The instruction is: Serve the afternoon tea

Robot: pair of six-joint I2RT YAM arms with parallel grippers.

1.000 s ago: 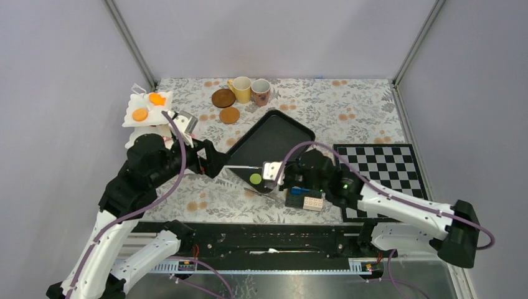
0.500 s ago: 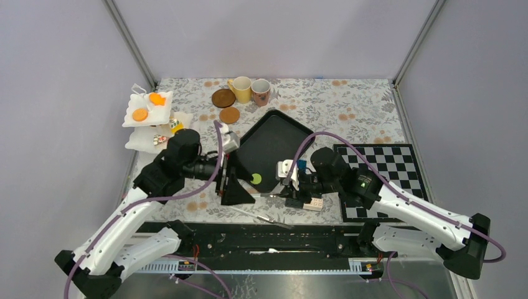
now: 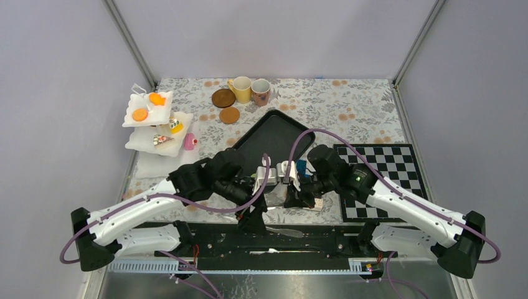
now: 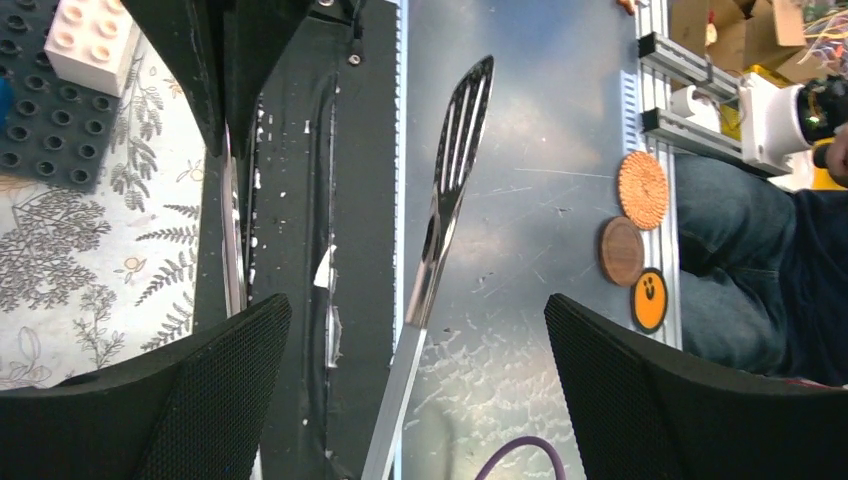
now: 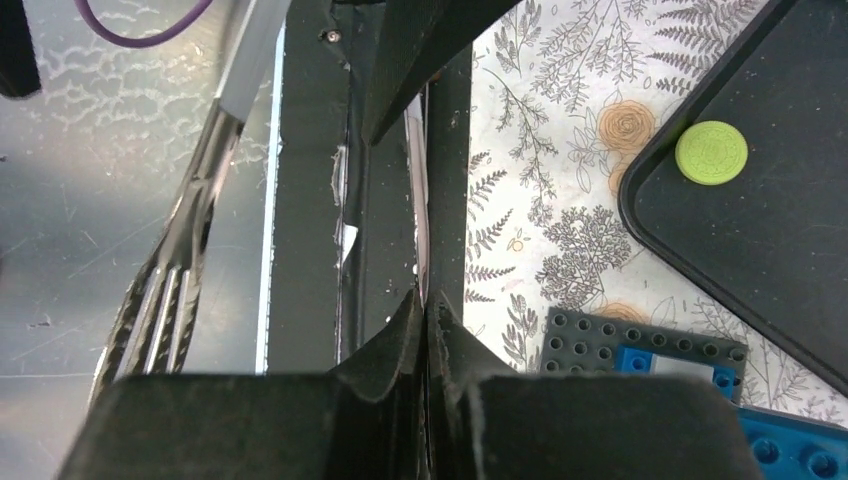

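Two grippers meet over the metal tongs: right gripper clamped shut on one blade, left gripper spread wide astride the other, gripping nothing. Handover likely.

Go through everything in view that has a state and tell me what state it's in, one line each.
left gripper, open
right gripper, shut on tongs
tongs, spread apart, one arm pinched by right gripper
tray, holding one green cookie
yellow mug, upright
patterned mug, upright
coasters, lying flat, nothing on them
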